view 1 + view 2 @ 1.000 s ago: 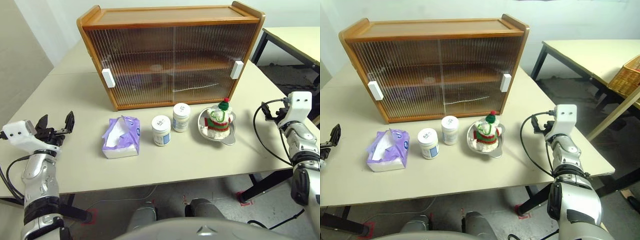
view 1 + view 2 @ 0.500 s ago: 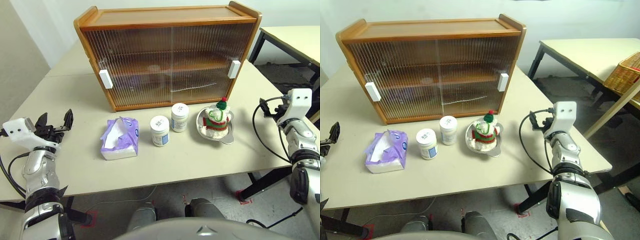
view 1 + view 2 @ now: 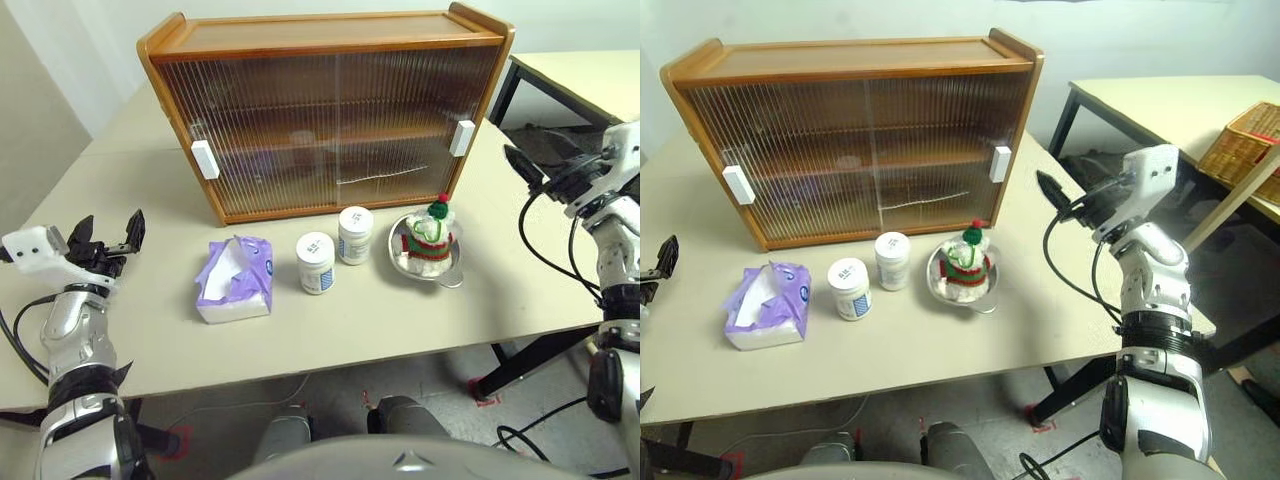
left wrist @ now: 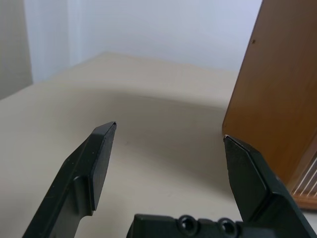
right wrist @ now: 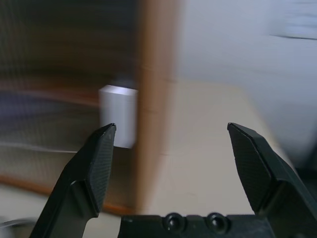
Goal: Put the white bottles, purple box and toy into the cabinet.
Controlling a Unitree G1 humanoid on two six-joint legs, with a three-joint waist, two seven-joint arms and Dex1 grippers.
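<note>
**A:** status? anything in the cabinet (image 3: 330,110) yet?

**B:** no. Both sliding doors shut. White bottles (image 3: 316,262) + purple box (image 3: 235,278) + toy (image 3: 426,232) all on the table (image 3: 330,330) in front of it, none held. Toy sits in a steel bowl (image 3: 425,262).

**A:** what changed in the last sec?

**B:** right gripper (image 3: 1065,198) has come up and swung in toward the cabinet's right end. Jaws spread wide, nothing between them. Right wrist cam now looks at the right door's white handle (image 5: 119,115), just past its one fingertip (image 5: 105,144), not touching yet.

**A:** where's the toy rel. to it?

**B:** below and inboard of the right gripper, well apart. Bottles further inboard, box beyond those.

**A:** left?

**B:** left gripper (image 3: 105,235) basically same spot, released, empty. Box is the nearest item, off to its inner side, apart. Cabinet's left end lies ahead of it.

**A:** so?

**B:** my read: going for the right door first. Loading not started.
</note>
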